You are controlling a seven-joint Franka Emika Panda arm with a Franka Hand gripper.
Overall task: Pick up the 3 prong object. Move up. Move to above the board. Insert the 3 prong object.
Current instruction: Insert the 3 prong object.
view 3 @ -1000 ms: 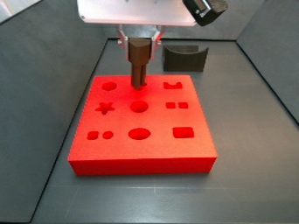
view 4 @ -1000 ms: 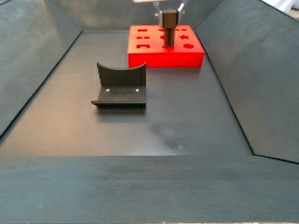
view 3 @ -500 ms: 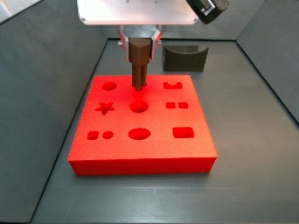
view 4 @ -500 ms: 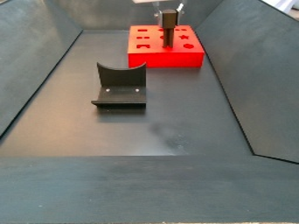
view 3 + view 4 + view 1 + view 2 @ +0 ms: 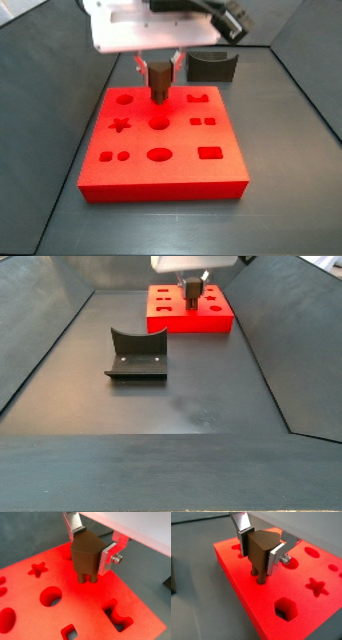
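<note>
My gripper is shut on the 3 prong object, a brown wood-coloured piece with a blocky top, held upright between the silver fingers. Its thin prongs reach down to the top face of the red board and seem to enter it; how deep is hidden. In a side view the 3 prong object stands at the middle of the back row of the board, between a hexagonal cut-out and a notched one. In another side view the gripper is low over the board.
The dark grey fixture stands on the grey floor just behind the board; in a side view the fixture sits mid-floor. Sloping dark walls ring the floor. Star, circle, oval and square cut-outs fill the board.
The gripper has come down with the 3 prong object; its white body now sits lower over the board, and less of the piece shows above the red surface.
</note>
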